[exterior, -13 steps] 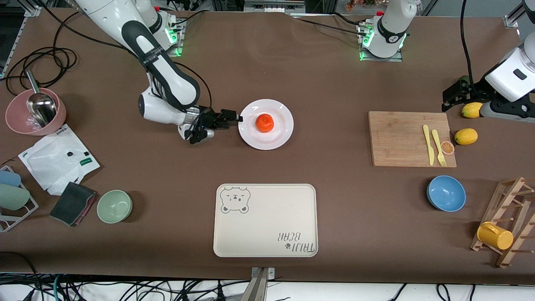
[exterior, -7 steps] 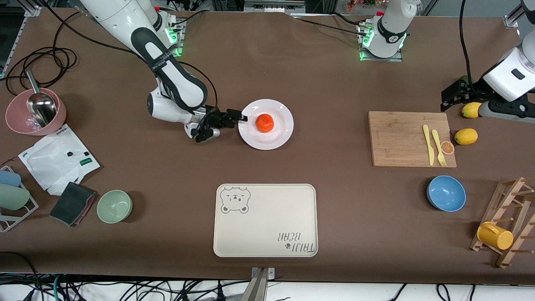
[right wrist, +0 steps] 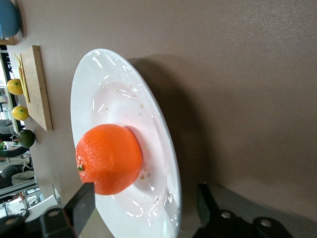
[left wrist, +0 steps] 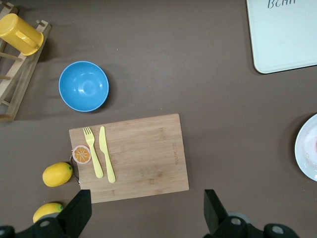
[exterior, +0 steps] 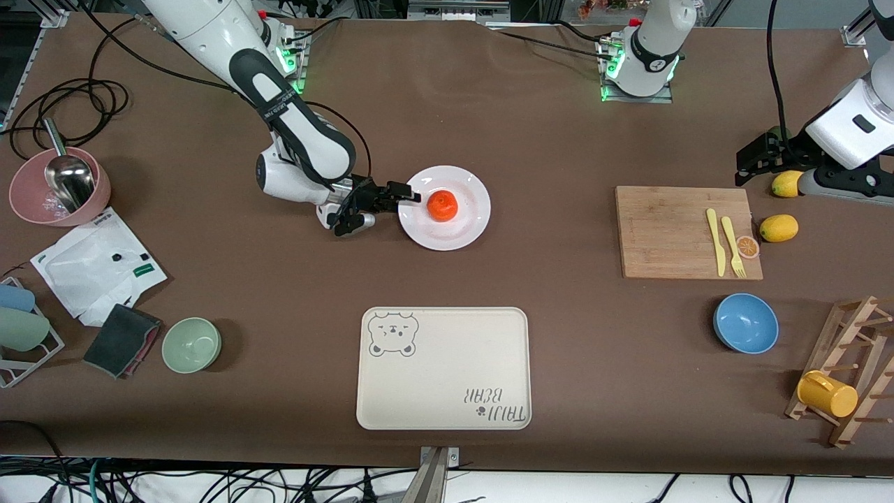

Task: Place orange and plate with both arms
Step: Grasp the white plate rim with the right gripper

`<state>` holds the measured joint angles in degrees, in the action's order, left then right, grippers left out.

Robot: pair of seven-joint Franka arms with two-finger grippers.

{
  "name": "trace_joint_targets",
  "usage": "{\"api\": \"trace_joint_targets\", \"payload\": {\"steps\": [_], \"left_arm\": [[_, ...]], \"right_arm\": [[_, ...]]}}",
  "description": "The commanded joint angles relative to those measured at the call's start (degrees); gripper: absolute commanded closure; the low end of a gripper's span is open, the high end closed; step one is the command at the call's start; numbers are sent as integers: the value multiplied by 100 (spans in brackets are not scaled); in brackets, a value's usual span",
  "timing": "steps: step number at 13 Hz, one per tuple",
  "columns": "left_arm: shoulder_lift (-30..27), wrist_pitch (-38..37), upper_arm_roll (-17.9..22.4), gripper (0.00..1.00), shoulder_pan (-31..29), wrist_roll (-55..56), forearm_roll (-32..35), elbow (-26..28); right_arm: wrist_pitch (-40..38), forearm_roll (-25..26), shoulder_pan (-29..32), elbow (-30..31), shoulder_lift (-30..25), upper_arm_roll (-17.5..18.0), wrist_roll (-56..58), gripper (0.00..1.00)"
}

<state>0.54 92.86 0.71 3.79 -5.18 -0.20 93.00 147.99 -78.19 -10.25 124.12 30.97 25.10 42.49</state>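
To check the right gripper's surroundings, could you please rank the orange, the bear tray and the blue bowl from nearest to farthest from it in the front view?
From the right gripper, at the plate's rim:
1. Orange, on the plate.
2. Bear tray, nearer the camera.
3. Blue bowl, toward the left arm's end.

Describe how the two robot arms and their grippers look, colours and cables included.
Both arms are glossy white with dark grey joint bands and green-lit bases. The right arm's black two-finger gripper has a silver wrist cuff and thin black cable; the left arm's black gripper trails a black cable too.
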Motion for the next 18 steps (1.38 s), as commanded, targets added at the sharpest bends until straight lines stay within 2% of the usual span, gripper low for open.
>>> {"api": "trace_joint_targets", "payload": {"steps": [1, 5, 8, 10, 14, 18], "left_arm": [[-36, -66, 43, 0, 43, -106, -130, -1], [-37, -66, 43, 0, 43, -88, -130, -1], [-36, -66, 35, 0, 43, -88, -130, -1], [-36, -66, 35, 0, 43, -88, -130, -1], [-36, -75, 35, 0, 43, -79, -130, 8], [-45, -75, 35, 0, 43, -88, -95, -1]], "right_arm": [[142, -187, -21, -116, 155, 39, 268, 18], [134, -398, -21, -116, 164, 39, 506, 29], [134, -398, -21, -116, 155, 39, 550, 40], [134, -407, -21, -116, 155, 39, 603, 52], [125, -425, -21, -116, 181, 31, 778, 62], [107, -670, -12, -107, 243, 22, 1147, 81]]}}
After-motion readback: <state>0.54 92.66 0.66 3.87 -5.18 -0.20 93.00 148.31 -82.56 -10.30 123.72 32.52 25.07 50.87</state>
